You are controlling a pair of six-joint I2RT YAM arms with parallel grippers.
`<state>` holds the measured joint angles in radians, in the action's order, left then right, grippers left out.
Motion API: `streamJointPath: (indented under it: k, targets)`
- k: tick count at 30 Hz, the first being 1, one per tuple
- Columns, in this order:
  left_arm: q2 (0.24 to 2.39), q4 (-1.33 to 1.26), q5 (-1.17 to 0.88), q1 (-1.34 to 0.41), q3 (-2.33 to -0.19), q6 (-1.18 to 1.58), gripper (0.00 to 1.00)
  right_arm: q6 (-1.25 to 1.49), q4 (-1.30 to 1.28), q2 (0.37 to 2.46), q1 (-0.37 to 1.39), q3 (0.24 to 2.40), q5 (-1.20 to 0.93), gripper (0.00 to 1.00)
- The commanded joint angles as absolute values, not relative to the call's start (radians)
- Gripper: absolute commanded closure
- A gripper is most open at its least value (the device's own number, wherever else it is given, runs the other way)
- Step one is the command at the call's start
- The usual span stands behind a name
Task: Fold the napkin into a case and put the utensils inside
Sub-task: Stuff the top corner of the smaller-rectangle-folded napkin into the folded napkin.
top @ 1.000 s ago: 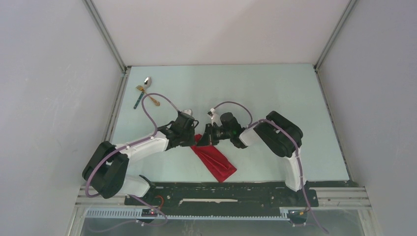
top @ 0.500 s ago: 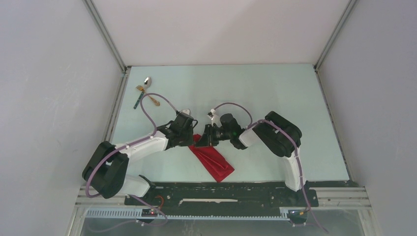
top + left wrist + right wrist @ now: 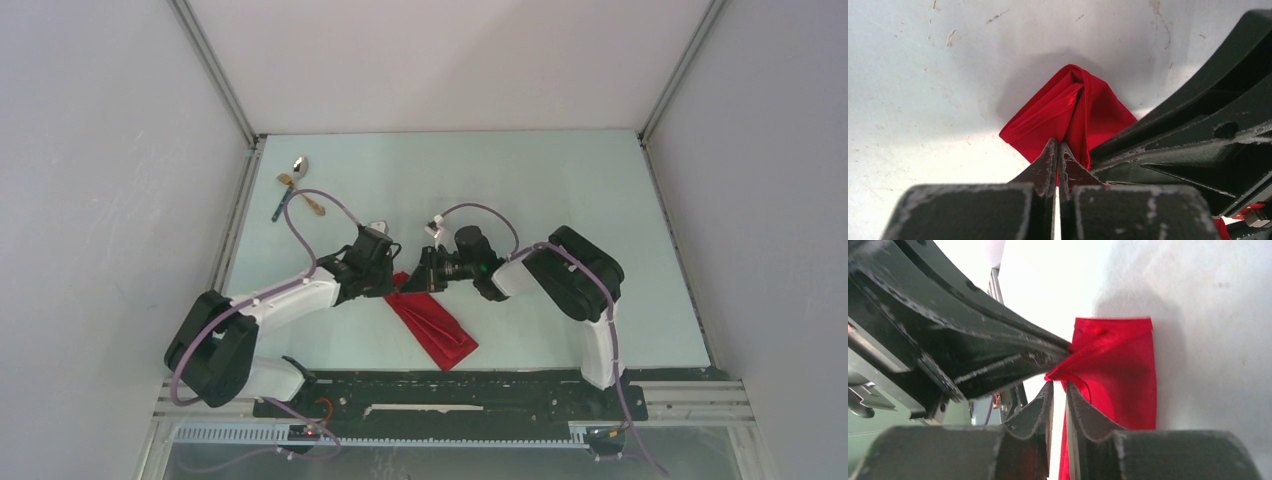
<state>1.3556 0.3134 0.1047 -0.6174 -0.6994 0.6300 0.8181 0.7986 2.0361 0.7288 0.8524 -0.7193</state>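
Folding is the step in hand: utensils (image 3: 292,190) lie at the far-left corner of the desk (image 3: 520,180), the left tool (image 3: 1057,150) pinches the far end of the red napkin (image 3: 435,325) mid-desk, and the right tool (image 3: 1058,387), jaws narrow beside it, grip unclear, likely must next part a layer.

The napkin (image 3: 435,325) is dyed plain bright red. The table (image 3: 560,190) is tinted pale mint, the spoon (image 3: 299,164) silver.

No legible text, label, brand, number or sign in any view. Checked napkin (image 3: 435,325), left claw (image 3: 1057,150), right claw (image 3: 1059,387), desk (image 3: 560,200): all unmarked surfaces, nothing readable.
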Motion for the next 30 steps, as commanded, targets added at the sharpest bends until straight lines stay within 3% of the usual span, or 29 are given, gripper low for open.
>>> streamJointPath:
  k: [1, 10, 16, 20, 30]
  targets:
    - [1.313, 0.296, 0.086, -0.616, -0.728, 0.638, 1.00, 0.847, 0.864, 2.075, 0.743, 0.931, -0.739, 0.79]
    - [1.310, 0.297, 0.083, -0.617, -0.737, 0.635, 1.00, 0.867, 0.871, 2.176, 0.774, 0.983, -0.709, 0.88]
    - [1.313, 0.295, 0.079, -0.616, -0.746, 0.667, 1.00, 0.859, 0.851, 2.214, 0.831, 0.982, -0.548, 0.95]
    - [1.326, 0.293, 0.069, -0.616, -0.740, 0.692, 1.00, 0.816, 0.799, 2.202, 0.856, 1.004, -0.408, 0.90]
    - [1.342, 0.334, 0.130, -0.604, -0.734, 0.677, 1.00, 0.759, 0.653, 2.021, 0.807, 0.918, -0.682, 0.67]
